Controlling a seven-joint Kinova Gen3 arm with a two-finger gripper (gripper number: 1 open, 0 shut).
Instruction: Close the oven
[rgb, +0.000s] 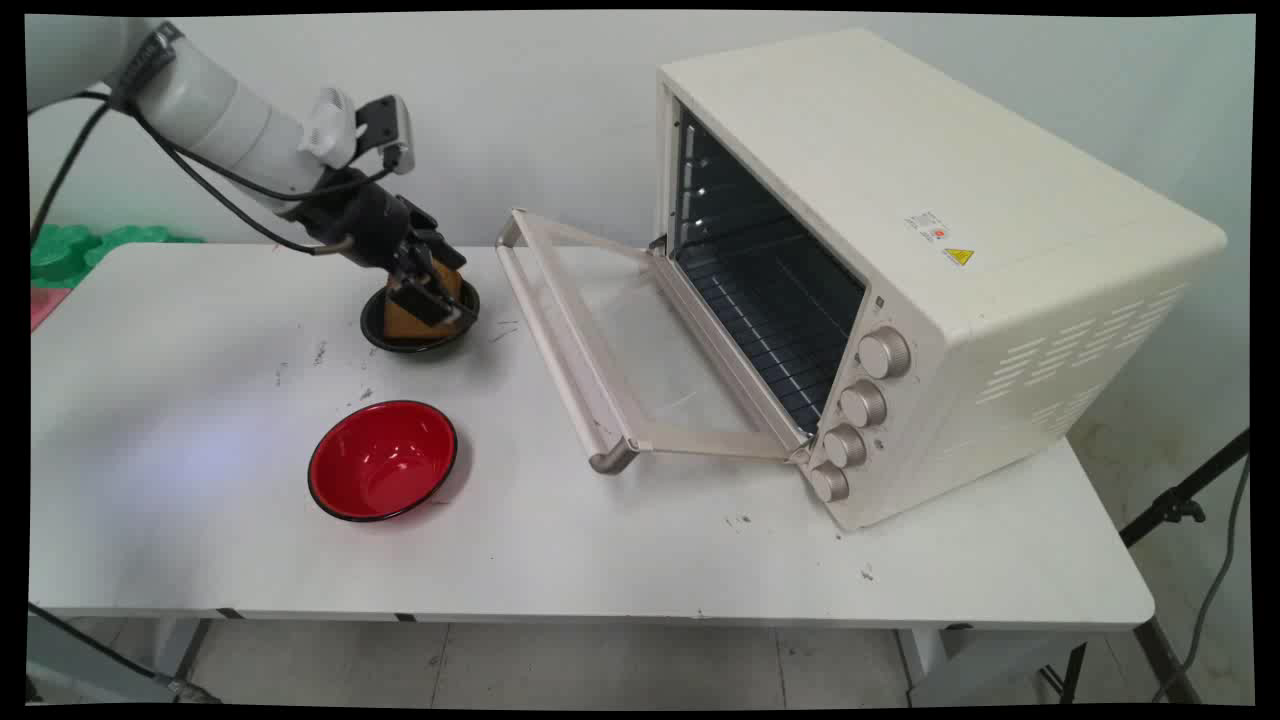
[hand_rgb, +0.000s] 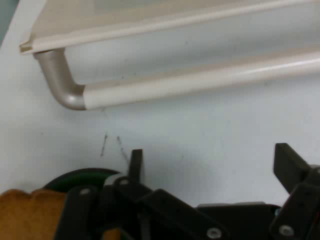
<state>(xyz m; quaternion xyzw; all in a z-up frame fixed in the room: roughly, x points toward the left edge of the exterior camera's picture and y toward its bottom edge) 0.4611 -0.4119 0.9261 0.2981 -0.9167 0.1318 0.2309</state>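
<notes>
As we look across the table | gripper (rgb: 432, 292) spread wide at toast (rgb: 405, 322) in black bowl (rgb: 375, 325) | oven door (rgb: 600, 330) lies right.

A yellow triangular warning sign (rgb: 958, 256) and a small illegible label (rgb: 930, 227) sit atop the oven (rgb: 1000, 250).

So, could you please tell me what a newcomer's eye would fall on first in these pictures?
The large cream toaster oven on the table's right side, its glass door folded down open toward the left. Next, the bright red bowl standing alone near the front. Behind it, the claw is down at a black dish holding toasted bread.
</notes>
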